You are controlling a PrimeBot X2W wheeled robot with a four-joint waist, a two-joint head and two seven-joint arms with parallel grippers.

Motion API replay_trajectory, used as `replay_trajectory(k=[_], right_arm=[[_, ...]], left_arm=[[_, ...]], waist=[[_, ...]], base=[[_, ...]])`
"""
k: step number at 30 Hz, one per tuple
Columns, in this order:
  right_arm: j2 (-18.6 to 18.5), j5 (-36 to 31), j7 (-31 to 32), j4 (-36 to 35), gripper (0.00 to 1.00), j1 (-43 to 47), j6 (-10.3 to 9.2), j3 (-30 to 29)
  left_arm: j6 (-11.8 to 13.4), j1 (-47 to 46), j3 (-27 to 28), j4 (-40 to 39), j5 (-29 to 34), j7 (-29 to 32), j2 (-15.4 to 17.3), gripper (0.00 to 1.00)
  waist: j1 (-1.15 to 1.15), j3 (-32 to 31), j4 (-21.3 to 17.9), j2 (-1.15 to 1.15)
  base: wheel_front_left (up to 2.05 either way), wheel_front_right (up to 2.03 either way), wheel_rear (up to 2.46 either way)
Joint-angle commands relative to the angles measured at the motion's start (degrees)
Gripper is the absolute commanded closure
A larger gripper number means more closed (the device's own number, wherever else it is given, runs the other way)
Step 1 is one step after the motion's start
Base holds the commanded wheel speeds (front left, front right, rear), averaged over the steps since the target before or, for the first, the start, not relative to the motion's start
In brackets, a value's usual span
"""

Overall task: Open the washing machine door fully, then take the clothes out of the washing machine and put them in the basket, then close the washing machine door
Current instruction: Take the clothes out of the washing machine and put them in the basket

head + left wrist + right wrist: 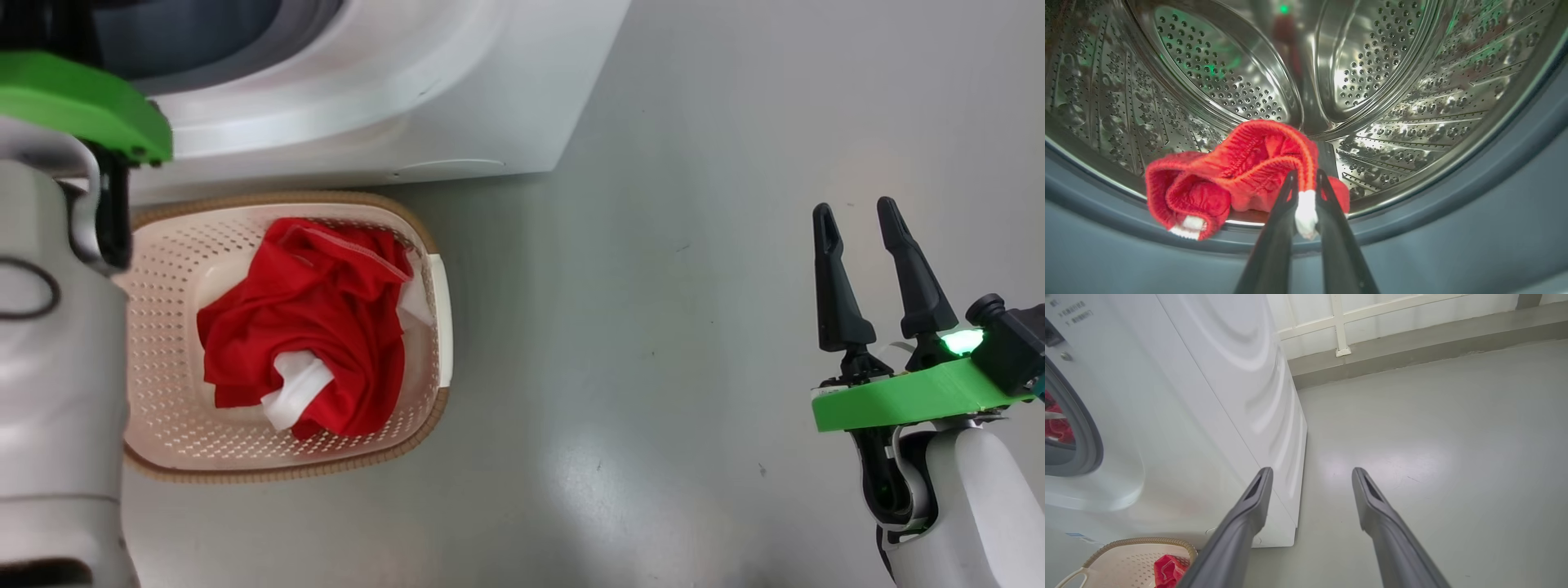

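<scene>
The left pincer [1306,174] reaches into the mouth of the big white front-loading washing machine [367,106]. Its two long dark fingers [1274,245] are drawn almost together on the white band [1305,212] of a soft red ribbed garment [1237,171], and the band is pinched between them just below their tips. The rest of the garment bunches to the left of the fingers and just beyond them. It lies on the lip of the perforated steel drum [1229,73], where the drum meets the grey rubber gasket [1453,228] that runs under the fingers. A second white-edged fold hangs over the gasket at the garment's far-left end. In the head view, the left arm's pale forearm [57,327] rises towards the machine's opening. The small cream plastic basket with a brown woven-look rim [286,198] stands on the floor just to its right, against the foot of the machine. A heap of red clothes with a white cloth piece [310,318] lies in the basket. The right pincer [856,211] stands open over the pale grey floor [694,327], its fingers well apart. It is well to the right of the basket, and the machine's white side panel [1241,375] is ahead of it on its left.
</scene>
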Motion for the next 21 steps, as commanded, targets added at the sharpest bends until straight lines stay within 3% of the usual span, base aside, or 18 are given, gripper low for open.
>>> replay_trajectory(k=[1, 21], right_arm=[[0.15, -0.59, -0.36, -1.06, 0.00, 1.46, 0.37, 1.16], [0.15, -1.26, -0.36, -1.23, 0.00, 3.16, 0.37, 0.90]], left_arm=[[-0.20, 2.56, 1.55, -4.14, 0.22, -0.67, 2.30, 1.00], [-2.01, 23.05, 8.12, -37.86, 2.59, -0.68, -3.90, 1.00]], waist=[[0.00, -0.63, 0.52, 0.00], [0.00, -2.96, 1.95, 0.00]], base=[[0.00, 0.00, 0.00], [0.00, 0.00, 0.00]])
